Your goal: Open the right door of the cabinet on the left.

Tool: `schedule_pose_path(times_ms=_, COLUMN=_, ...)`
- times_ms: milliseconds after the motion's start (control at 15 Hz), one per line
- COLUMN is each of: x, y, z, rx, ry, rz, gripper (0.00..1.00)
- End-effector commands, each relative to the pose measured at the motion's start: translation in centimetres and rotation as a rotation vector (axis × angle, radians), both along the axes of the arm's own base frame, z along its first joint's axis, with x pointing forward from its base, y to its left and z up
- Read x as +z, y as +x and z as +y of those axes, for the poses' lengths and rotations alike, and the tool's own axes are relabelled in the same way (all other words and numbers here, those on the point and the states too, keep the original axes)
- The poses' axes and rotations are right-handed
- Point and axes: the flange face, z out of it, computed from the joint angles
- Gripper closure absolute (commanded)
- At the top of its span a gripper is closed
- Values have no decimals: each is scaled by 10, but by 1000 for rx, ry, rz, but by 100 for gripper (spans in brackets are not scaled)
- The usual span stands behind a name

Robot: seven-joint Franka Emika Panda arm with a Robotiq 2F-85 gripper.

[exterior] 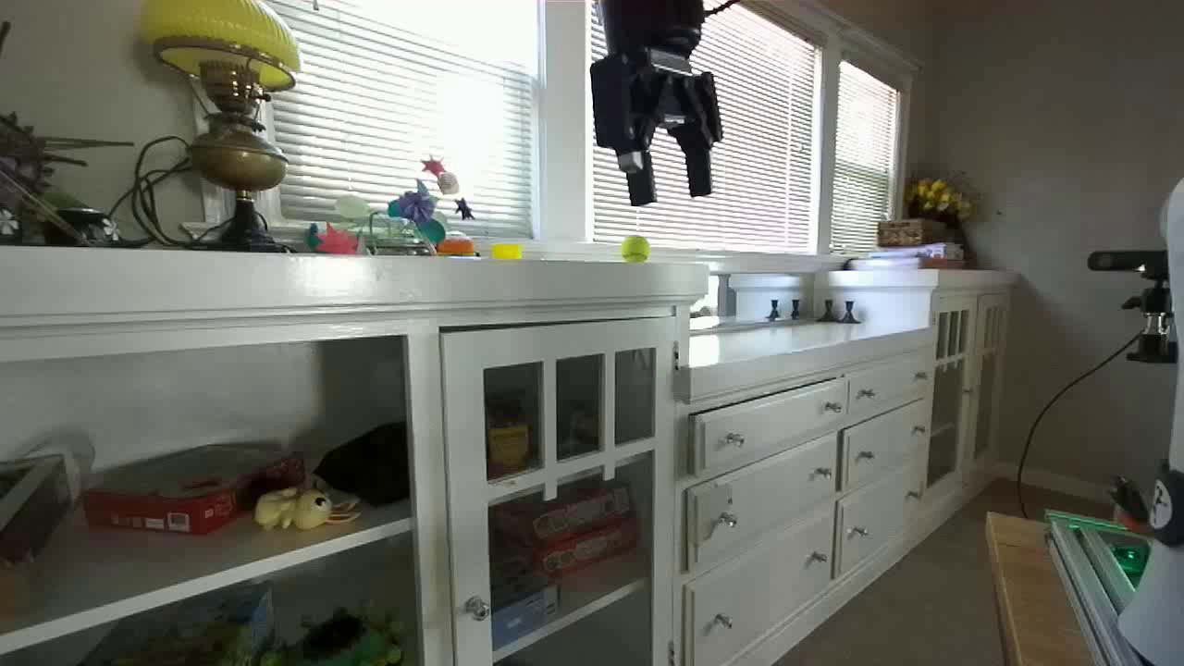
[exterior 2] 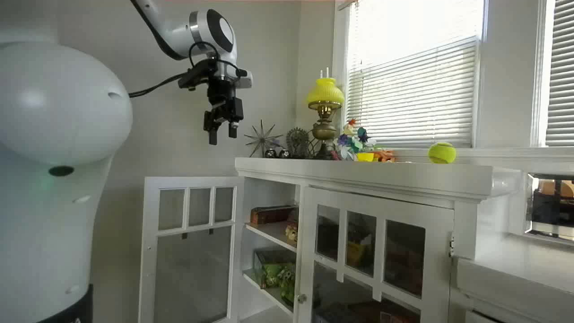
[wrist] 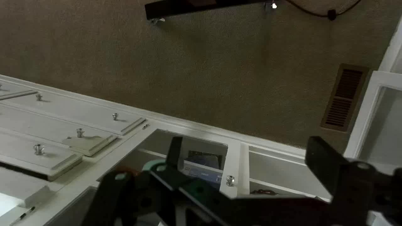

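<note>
Gripper (wrist: 245, 138), jaws apart and empty, is hanging at one o'clock from the closed right door (exterior: 552, 474) in an exterior view, probably high to clear the cabinet (exterior: 370, 285).

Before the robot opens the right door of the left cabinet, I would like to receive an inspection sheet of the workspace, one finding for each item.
Surface: cabinet top is white, with items standing on it.
Job's things: right door appears shut, nothing touching its knob; left door stands open.
Clutter: lamp, flower decoration and tennis ball on the cabinet top; red box and yellow toy on a shelf.
Gripper: open, holding nothing, in the air.
Cables: black cable reaching the robot arm; dark cord beside the lamp.
Surroundings: window blinds, white drawers, floor vent.
</note>
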Motion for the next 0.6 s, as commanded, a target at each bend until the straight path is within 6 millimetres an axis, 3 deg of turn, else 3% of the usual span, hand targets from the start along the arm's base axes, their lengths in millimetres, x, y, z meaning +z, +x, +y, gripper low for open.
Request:
schedule_pose_path(times_ms=0, x=0, y=0, z=0, rx=0, ry=-1, rz=1, gripper=0)
schedule_pose_path(times_ms=267, x=0, y=0, z=0, rx=0, ry=-1, rz=1, gripper=0)
schedule_pose_path(times_ms=533, x=-23, y=35, z=-9, rx=-70, ry=89, rz=-104, gripper=0)
